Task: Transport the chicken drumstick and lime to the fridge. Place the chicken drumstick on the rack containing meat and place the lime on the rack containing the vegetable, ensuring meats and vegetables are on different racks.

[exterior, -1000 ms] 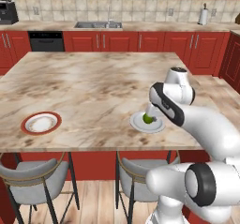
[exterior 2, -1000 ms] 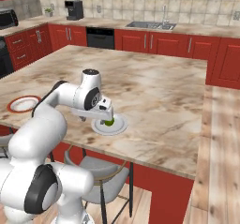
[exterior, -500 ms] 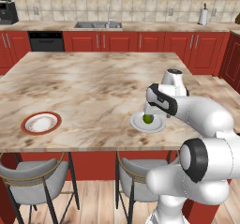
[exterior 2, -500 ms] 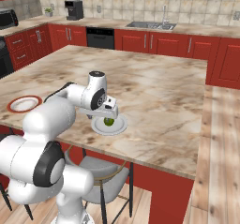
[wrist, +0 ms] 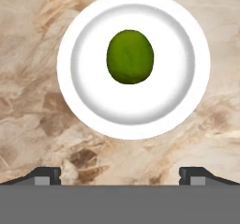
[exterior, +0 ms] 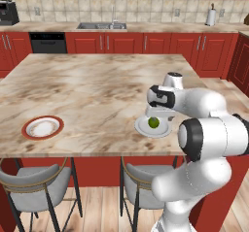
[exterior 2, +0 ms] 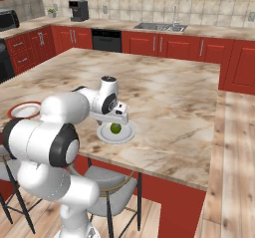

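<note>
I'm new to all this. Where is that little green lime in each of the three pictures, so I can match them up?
Left base view: the lime sits right of centre, just below the robot's hand.
Right base view: the lime lies left of centre, beneath the hand.
Hand view: the lime is in the upper middle.
Shared landmark: the white plate under it.

I see the lime on a plate mid-frame; another plate, perhaps holding something, sits lower left.
</note>
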Motion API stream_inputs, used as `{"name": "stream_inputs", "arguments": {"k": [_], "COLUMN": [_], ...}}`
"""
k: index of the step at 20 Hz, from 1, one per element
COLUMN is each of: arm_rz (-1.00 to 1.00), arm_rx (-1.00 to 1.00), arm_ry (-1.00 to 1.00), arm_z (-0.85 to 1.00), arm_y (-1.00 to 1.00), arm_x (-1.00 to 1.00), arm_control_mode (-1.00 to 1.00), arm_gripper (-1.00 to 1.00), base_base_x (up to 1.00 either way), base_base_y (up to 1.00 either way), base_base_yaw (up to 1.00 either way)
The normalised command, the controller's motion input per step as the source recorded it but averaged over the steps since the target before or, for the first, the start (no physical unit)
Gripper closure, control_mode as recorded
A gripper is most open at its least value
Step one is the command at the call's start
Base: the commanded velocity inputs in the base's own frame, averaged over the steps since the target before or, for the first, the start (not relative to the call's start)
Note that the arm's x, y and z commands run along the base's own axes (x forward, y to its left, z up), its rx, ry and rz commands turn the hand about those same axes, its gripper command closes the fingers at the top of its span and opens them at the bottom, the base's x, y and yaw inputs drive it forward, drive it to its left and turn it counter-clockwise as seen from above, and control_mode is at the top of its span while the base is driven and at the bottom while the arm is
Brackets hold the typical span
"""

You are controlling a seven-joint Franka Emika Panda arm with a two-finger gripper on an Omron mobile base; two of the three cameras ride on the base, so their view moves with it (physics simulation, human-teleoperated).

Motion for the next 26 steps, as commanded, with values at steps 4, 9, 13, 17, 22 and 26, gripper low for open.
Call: {"name": "stream_inputs", "arguments": {"k": [4, 9, 13, 17, 22, 26], "arm_rz": [0.0, 0.0, 0.0, 0.0, 0.0, 0.0], "arm_rx": [0.0, 0.04, 0.01, 0.0, 0.0, 0.0], "arm_ry": [0.0, 0.06, 0.02, 0.0, 0.01, 0.08], "arm_z": [-0.21, -0.37, -0.28, -0.16, -0.16, -0.21], "arm_y": [-0.01, 0.0, 0.0, -0.02, 0.0, -0.01], "arm_x": [0.29, 0.21, 0.21, 0.34, 0.36, 0.37], "arm_control_mode": [-1.0, -1.0, -1.0, -1.0, -1.0, -1.0], "arm_gripper": [-1.0, -1.0, -1.0, -1.0, -1.0, -1.0], "base_base_x": [0.0, 0.0, 0.0, 0.0, 0.0, 0.0], "base_base_y": [0.0, 0.0, 0.0, 0.0, 0.0, 0.0], "base_base_yaw": [0.0, 0.0, 0.0, 0.0, 0.0, 0.0]}}
